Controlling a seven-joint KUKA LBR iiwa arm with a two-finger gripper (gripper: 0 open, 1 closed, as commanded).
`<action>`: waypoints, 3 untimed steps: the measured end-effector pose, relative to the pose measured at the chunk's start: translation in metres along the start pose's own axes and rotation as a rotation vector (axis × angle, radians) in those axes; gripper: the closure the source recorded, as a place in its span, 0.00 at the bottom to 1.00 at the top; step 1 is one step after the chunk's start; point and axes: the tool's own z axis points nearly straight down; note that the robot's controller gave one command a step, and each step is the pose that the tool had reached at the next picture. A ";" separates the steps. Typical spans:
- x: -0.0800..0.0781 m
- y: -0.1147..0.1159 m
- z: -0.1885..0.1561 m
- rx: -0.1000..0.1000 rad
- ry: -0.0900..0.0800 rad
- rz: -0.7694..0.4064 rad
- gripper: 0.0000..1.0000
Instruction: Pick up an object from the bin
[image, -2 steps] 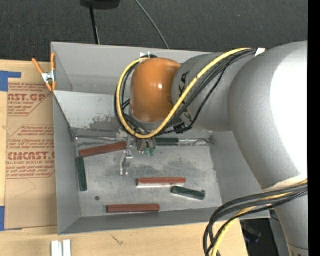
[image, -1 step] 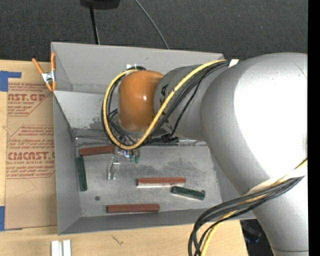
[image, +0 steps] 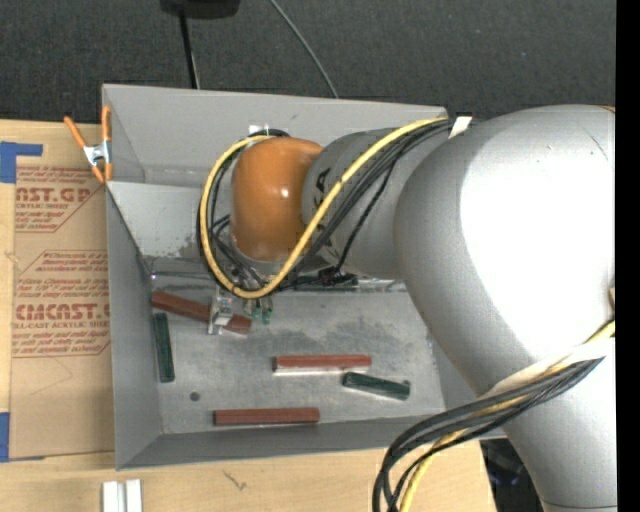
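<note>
Three slim reddish-brown bars (image: 180, 305) (image: 322, 364) (image: 266, 416), two dark green sticks (image: 162, 347) (image: 376, 385) in grey metal bin (image: 300, 125); tool (image: 235, 318) at upper-left bar's end, clenched or released: cannot tell.

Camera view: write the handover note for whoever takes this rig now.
Gripper: low in the bin, upper left of the floor, at the right end of a brown stick; whether it has hold cannot be told.
Others: dark green stick by the left wall, brown-and-white stick mid floor, short dark green stick beside it, second brown stick at the front.
Done: nothing is out.
Left: secure one and lift it.
</note>
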 end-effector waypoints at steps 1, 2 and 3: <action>0.000 0.000 0.000 0.000 0.000 0.000 1.00; 0.000 0.000 -0.091 0.008 0.018 -0.001 1.00; -0.001 0.001 -0.050 0.005 0.012 -0.001 1.00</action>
